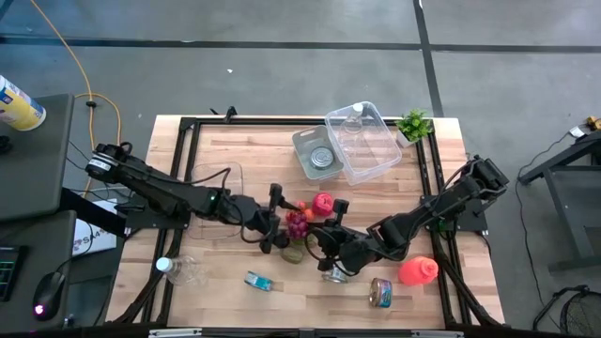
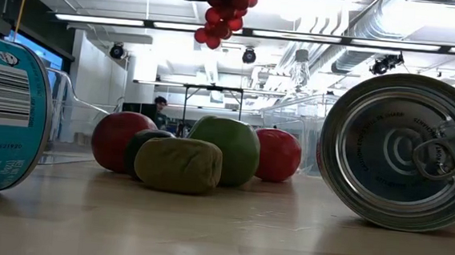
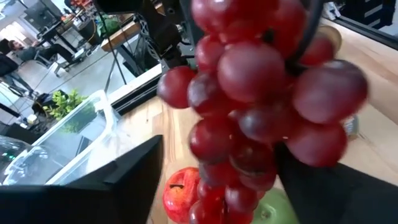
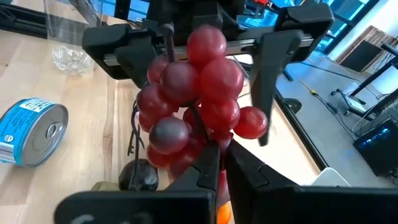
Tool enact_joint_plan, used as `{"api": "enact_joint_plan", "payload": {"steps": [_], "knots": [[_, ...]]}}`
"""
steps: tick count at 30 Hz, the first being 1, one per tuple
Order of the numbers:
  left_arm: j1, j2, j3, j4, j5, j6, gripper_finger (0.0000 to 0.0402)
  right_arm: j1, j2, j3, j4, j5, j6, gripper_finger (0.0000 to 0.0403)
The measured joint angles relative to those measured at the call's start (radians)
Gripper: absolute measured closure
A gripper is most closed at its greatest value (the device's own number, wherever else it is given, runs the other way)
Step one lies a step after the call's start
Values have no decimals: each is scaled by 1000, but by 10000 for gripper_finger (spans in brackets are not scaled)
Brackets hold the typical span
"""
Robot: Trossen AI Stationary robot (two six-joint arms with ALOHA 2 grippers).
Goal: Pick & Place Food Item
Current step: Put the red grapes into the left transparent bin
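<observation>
A bunch of dark red grapes (image 1: 297,223) is up in the air at the table's middle, and in the low view the grapes (image 2: 223,19) hang from dark gripper parts at the picture's top. My right gripper (image 4: 222,152) reaches in from the table's right and is shut on the grapes' stem. My left gripper (image 3: 217,155) comes from the table's left and is open. Its two fingers (image 4: 115,46) stand wide on either side of the cluster (image 3: 261,93). I cannot tell whether they touch it. My right gripper pinches the bunch between its two closed fingers (image 4: 208,171), at the thin stem. It comes roughly level from the table's right side. The bunch is lifted clear of the table, and its loose grapes (image 2: 211,36) dangle downward.
Below the grapes lie a red apple (image 1: 322,202), an olive-green fruit (image 2: 178,164), a green fruit (image 2: 226,147) and another red apple (image 2: 278,153). Cans lie at the near side: a teal one (image 1: 258,280) and a metal one (image 1: 380,293). A clear bin (image 1: 362,141) stands at the far edge.
</observation>
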State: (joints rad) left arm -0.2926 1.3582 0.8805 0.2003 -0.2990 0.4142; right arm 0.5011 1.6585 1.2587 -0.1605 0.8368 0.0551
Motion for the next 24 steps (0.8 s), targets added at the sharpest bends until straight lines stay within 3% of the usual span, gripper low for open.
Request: {"api": "enact_joint_plan", "payload": {"steps": [15,24], "knots": [[-54,0,0,-14,-8,5,382,0,0,0,-1,-6,0,400],[-53,0,0,-21,-12,-11,399,0,0,0,-1,-2,0,380]]}}
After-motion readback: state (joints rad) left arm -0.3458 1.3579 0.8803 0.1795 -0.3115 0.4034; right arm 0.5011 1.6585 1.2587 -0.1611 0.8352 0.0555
